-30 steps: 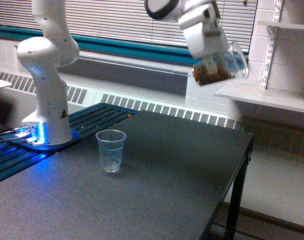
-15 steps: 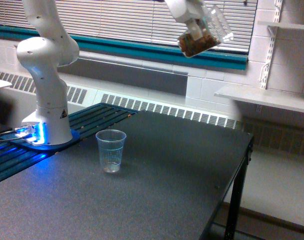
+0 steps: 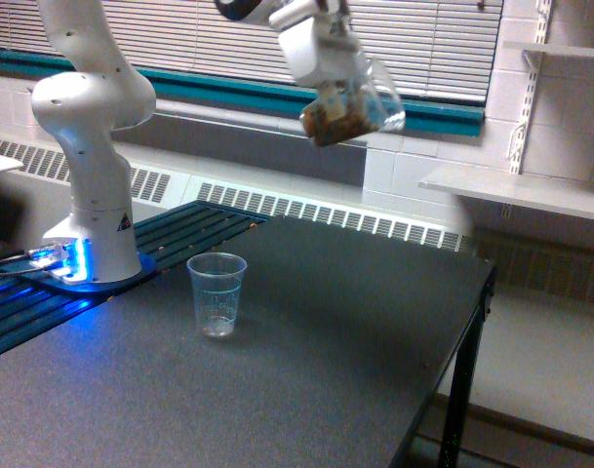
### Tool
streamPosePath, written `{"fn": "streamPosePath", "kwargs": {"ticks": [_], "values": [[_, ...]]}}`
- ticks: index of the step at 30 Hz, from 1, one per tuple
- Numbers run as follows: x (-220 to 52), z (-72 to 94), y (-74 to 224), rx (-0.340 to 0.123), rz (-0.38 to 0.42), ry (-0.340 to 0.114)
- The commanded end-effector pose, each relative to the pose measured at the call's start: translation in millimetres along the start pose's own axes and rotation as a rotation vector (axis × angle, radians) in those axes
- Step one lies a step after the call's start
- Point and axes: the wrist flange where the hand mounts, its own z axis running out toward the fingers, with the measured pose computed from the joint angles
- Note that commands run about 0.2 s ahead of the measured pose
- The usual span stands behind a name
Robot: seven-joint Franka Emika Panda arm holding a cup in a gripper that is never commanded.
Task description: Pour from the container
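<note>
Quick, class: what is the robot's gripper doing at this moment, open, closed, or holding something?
Gripper: closed on the container, a clear jar of brown bits held tilted, high above the table and off to the exterior view's right of the cup.

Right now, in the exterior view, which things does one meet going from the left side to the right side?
Robot base → clear plastic cup → hand holding the container → wall shelf.
</note>
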Motion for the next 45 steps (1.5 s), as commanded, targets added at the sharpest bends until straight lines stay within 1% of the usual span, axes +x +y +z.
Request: {"fn": "streamPosePath", "kwargs": {"ticks": [1, 8, 15, 27, 37, 45], "values": [[-6, 0.2, 22, -0.021, 0.008, 0.004], [-17, 7.3, 44, -0.060, 0.022, -0.009], [-32, 15.0, 63, -0.096, 0.035, -0.032], [-56, 24.9, 91, -0.131, 0.077, -0.080], [-82, 29.0, 102, -0.160, 0.057, -0.123], [-103, 28.2, 113, -0.180, 0.036, -0.160]]}}
